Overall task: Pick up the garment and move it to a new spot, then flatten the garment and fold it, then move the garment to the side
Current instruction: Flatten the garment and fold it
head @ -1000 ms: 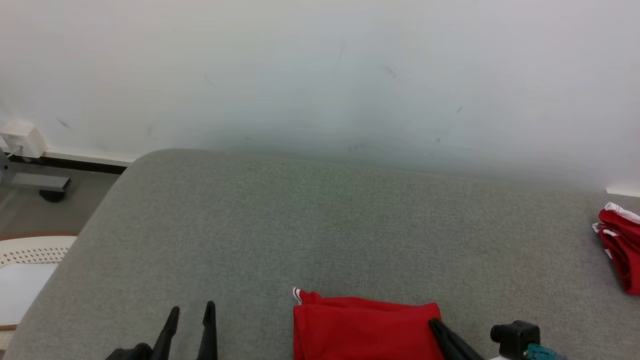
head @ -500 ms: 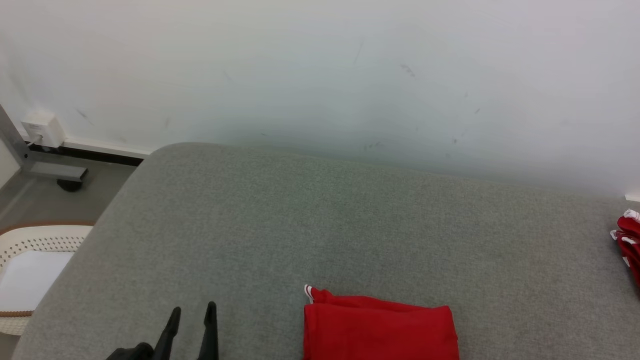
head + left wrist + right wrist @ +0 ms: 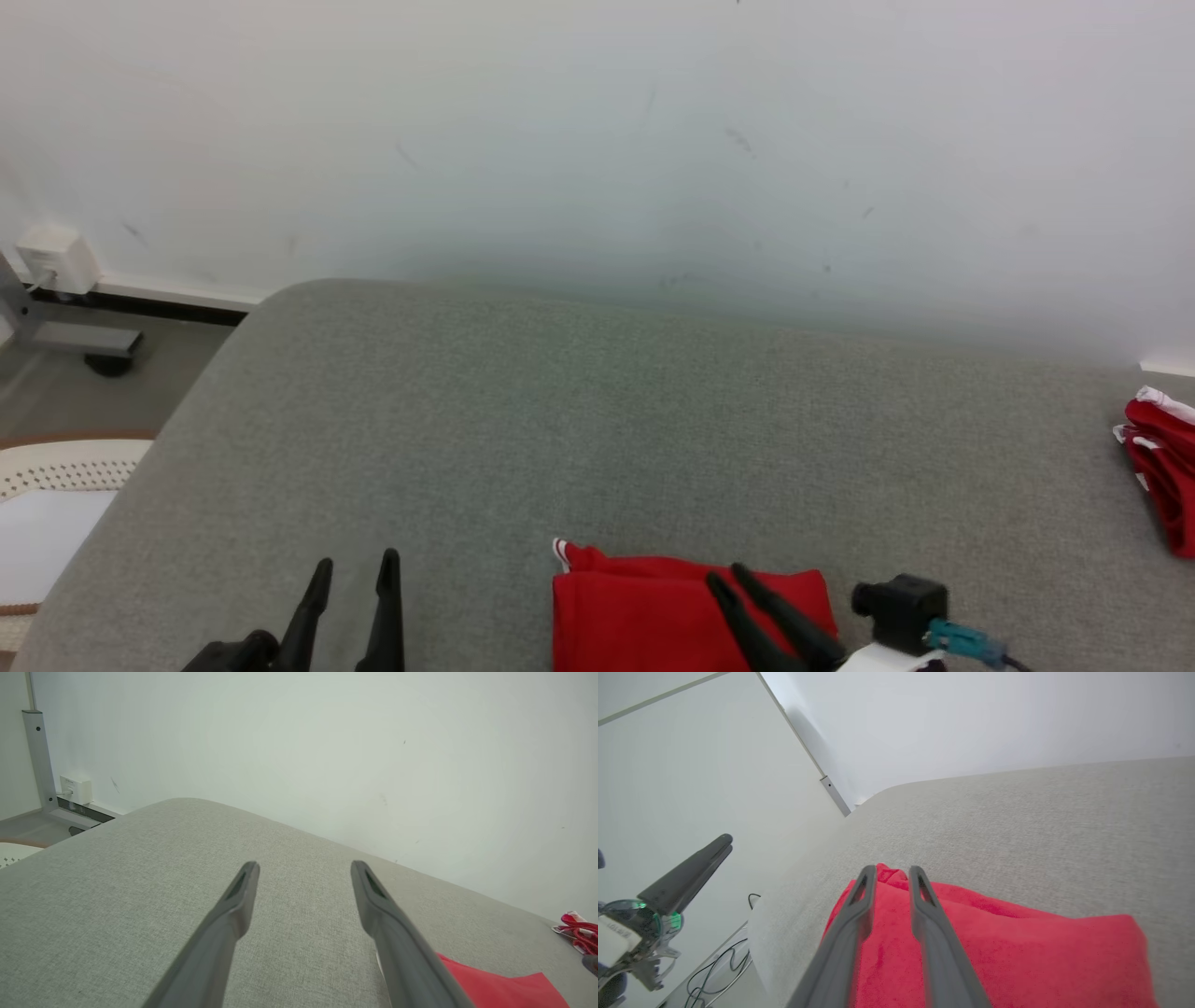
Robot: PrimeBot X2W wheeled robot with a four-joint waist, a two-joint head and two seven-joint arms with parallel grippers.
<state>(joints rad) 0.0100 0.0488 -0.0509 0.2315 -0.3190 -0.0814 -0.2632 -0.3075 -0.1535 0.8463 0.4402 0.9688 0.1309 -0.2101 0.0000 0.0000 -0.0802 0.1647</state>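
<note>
A folded red garment (image 3: 644, 616) with a white trim corner lies flat at the near edge of the grey padded surface (image 3: 560, 420). It also shows in the right wrist view (image 3: 1017, 952) and as a red corner in the left wrist view (image 3: 504, 989). My right gripper (image 3: 726, 573) hovers over the garment's right half, fingers a narrow gap apart with nothing between them (image 3: 892, 870). My left gripper (image 3: 357, 560) stands open over bare grey surface to the garment's left (image 3: 303, 865). Seen from the right wrist, the left gripper (image 3: 726, 841) is side-on.
Another red garment with white trim (image 3: 1162, 467) sits crumpled at the surface's right edge. A white wall rises just behind the surface. Beyond the left edge are a white perforated basket (image 3: 56, 485), a metal frame foot and a wall socket (image 3: 56, 257).
The right gripper dropped out of the head view half a second ago and is now back, further left over the garment. The camera swayed slightly. The garment and left gripper stayed put.
</note>
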